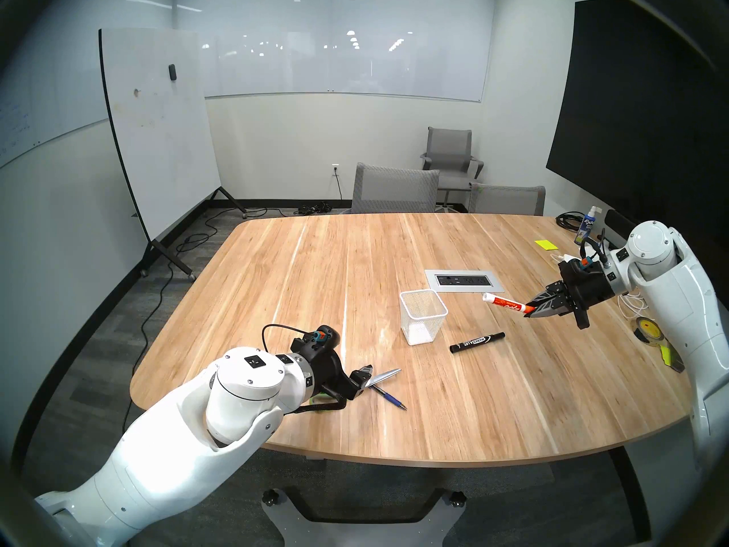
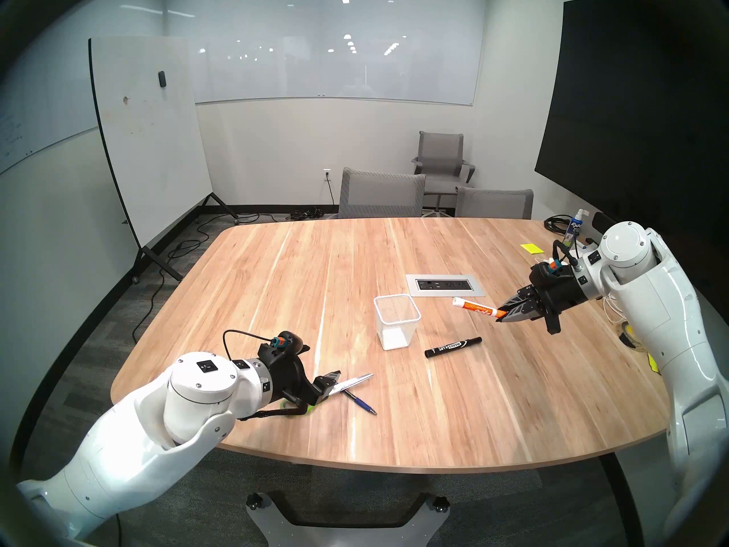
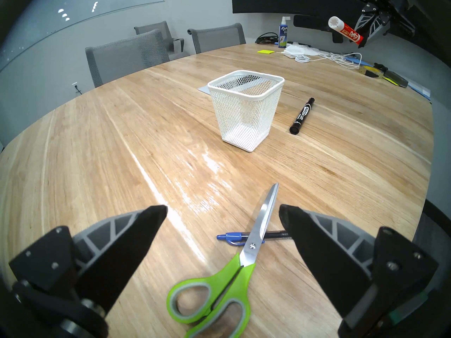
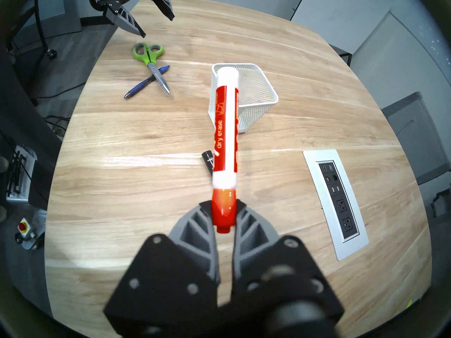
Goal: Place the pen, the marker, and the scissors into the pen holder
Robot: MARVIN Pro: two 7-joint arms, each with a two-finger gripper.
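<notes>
Marker cap clamped between right jaws

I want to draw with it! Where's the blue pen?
The pen lies on the table's near left side in the head view, crossed under the scissors, just past the open left gripper.

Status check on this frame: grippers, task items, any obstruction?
Right gripper shut on red marker, airborne. Left gripper open above scissors crossing pen. Pen holder empty; black marker beside it.
</notes>
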